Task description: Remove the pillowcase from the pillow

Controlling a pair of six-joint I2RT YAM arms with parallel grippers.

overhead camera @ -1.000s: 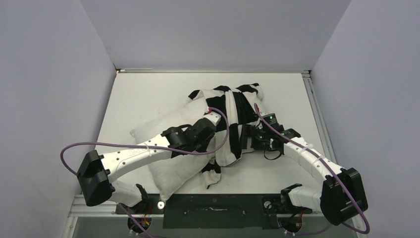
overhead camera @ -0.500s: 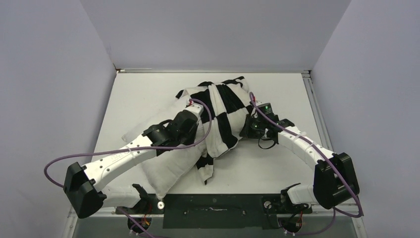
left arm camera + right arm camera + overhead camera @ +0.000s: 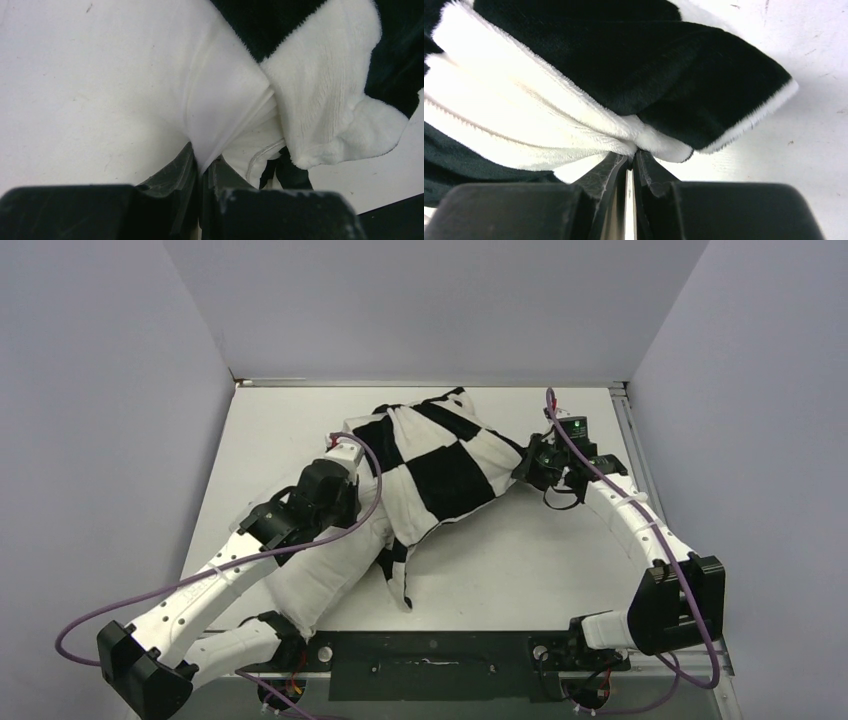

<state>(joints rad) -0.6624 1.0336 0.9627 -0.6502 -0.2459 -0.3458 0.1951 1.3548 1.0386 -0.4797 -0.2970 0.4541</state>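
One pillowcase [image 3: 440, 465] is partly covering one pillow [image 3: 325, 575]; the left hand [image 3: 202, 165] is pinching the pillow, the right hand [image 3: 630, 157] is pinching the pillowcase

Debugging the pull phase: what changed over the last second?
Right gripper closed on the pillowcase edge and pulled it right and away, stretching it flat. Left gripper swung left and away with the pillow. Unchanged: left shut on the pillow, whose far end is still covered.
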